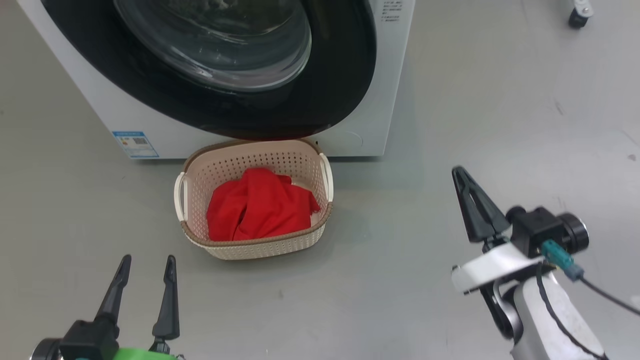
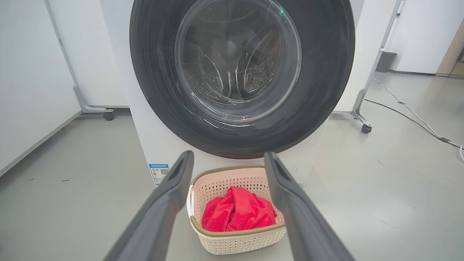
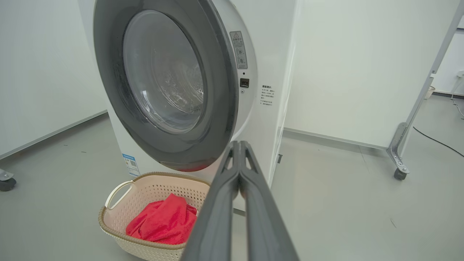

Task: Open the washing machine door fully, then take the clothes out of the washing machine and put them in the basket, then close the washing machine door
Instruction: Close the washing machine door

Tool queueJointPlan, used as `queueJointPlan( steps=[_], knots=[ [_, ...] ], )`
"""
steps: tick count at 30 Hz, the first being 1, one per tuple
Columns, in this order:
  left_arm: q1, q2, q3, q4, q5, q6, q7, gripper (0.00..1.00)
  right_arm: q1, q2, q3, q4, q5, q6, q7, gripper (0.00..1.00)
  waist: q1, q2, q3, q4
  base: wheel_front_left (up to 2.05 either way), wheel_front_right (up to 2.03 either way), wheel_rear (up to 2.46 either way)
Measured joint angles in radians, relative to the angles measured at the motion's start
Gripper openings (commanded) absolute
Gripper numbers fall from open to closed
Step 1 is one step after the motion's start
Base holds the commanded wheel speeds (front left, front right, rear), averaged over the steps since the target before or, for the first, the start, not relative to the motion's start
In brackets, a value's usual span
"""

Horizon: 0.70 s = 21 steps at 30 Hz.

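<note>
The white washing machine [image 1: 387,75] [image 2: 145,145] [image 3: 270,119] stands at the top of the head view. Its black-rimmed washing machine door [image 1: 345,75] [image 2: 326,72] [image 3: 217,108] hangs slightly ajar, the right edge standing off the front. Just below it sits the cream basket [image 1: 260,244] [image 2: 235,240] [image 3: 108,226], holding the red clothes [image 1: 260,205] [image 2: 237,214] [image 3: 163,221]. My left gripper [image 1: 147,260] [image 2: 229,155] is open and empty, low in front of the basket. My right gripper [image 1: 462,175] [image 3: 239,143] is shut on nothing, right of the basket, pointing toward the door's right edge.
Grey floor runs all around the basket. White panels on wheeled frames flank the machine, with castors [image 1: 577,17] [image 2: 366,128] [image 3: 400,174] at the right. A cable [image 2: 417,119] trails over the floor at the far right.
</note>
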Motion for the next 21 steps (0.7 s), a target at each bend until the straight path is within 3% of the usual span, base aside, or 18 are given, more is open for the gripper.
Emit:
queueJointPlan(
  steps=[21],
  knots=[
    [-0.158, -0.033, -0.036, -0.007, 0.008, -0.030, -0.010, 1.00, -0.472, -0.009, 0.002, 0.123, 0.005, 0.033, 0.086, 0.00, 0.0000, 0.0000, 0.164, 0.140, 0.00, 0.00, 0.00]
  ],
)
